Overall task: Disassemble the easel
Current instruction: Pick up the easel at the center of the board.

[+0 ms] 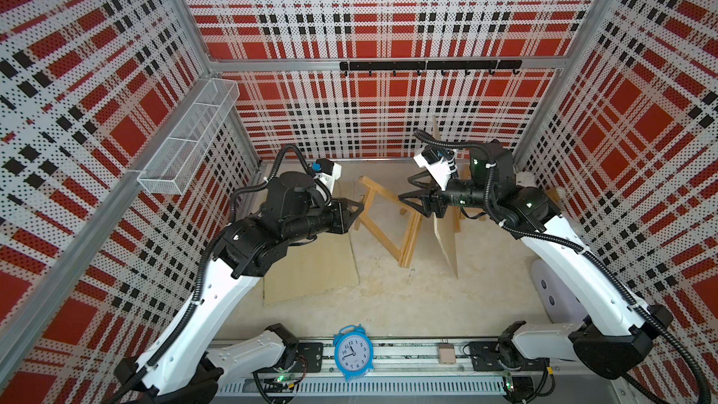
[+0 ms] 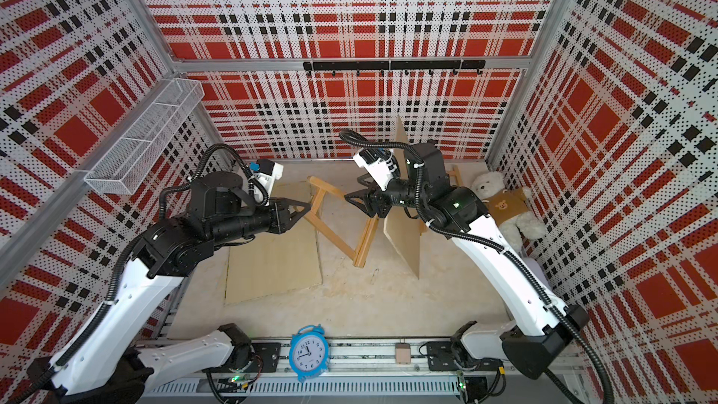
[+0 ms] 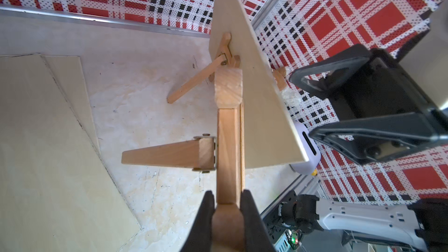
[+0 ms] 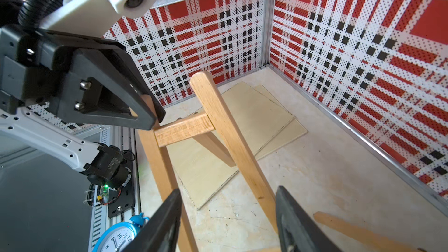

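Observation:
The wooden easel (image 1: 392, 227) stands tilted mid-table in both top views, its frame (image 2: 342, 240) with a hinged back leg (image 3: 164, 157). A thin plywood panel (image 1: 447, 235) stands upright to the right of it. My left gripper (image 1: 360, 205) is shut on the top end of one easel leg (image 3: 229, 161); the dark fingers (image 3: 206, 214) pinch the wood from both sides. My right gripper (image 1: 405, 188) hangs open at the easel's other upper end. In the right wrist view its jaws (image 4: 228, 216) straddle the other leg (image 4: 232, 136) without closing on it.
Flat plywood sheets (image 1: 311, 266) lie on the table under my left arm. A teddy bear (image 2: 505, 207) sits in the back right corner. A blue alarm clock (image 1: 351, 351) stands at the front rail. A wire basket (image 1: 186, 141) hangs on the left wall.

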Tool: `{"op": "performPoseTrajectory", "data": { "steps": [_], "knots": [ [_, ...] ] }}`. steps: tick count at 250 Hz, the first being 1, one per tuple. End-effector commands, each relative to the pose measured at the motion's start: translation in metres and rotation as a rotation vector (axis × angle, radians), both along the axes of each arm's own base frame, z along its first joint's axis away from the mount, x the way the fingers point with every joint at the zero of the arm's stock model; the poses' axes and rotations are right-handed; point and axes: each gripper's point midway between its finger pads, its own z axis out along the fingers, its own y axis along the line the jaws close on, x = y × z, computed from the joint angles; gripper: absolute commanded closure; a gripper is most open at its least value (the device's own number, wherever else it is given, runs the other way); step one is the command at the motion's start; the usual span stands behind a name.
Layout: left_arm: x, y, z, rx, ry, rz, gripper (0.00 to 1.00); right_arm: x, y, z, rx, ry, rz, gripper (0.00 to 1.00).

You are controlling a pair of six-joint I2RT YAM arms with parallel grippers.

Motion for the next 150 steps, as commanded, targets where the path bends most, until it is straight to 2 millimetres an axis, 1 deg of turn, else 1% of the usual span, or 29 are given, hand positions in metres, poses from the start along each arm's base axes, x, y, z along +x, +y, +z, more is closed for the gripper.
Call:
{"op": "performPoseTrajectory", "data": {
  "steps": [1, 38, 83, 124, 150],
  "knots": [
    [-0.017, 0.000, 0.033, -0.060, -0.084, -0.058, 1.00, -0.003, 0.012, 0.017, 0.008, -0.095, 0.054, 0.38],
    [-0.026, 0.005, 0.035, -0.053, -0.092, -0.057, 1.00, -0.009, 0.024, 0.009, -0.034, -0.103, 0.084, 0.40],
    [-0.032, 0.011, 0.040, -0.055, -0.106, -0.056, 1.00, -0.016, 0.032, 0.002, -0.059, -0.092, 0.107, 0.41],
    [-0.037, 0.013, 0.045, -0.065, -0.119, -0.061, 1.00, -0.017, 0.038, -0.017, -0.129, -0.080, 0.101, 0.43],
    [-0.038, 0.013, 0.047, -0.069, -0.123, -0.067, 1.00, -0.016, 0.043, -0.025, -0.151, -0.070, 0.102, 0.44]
  ]
}}
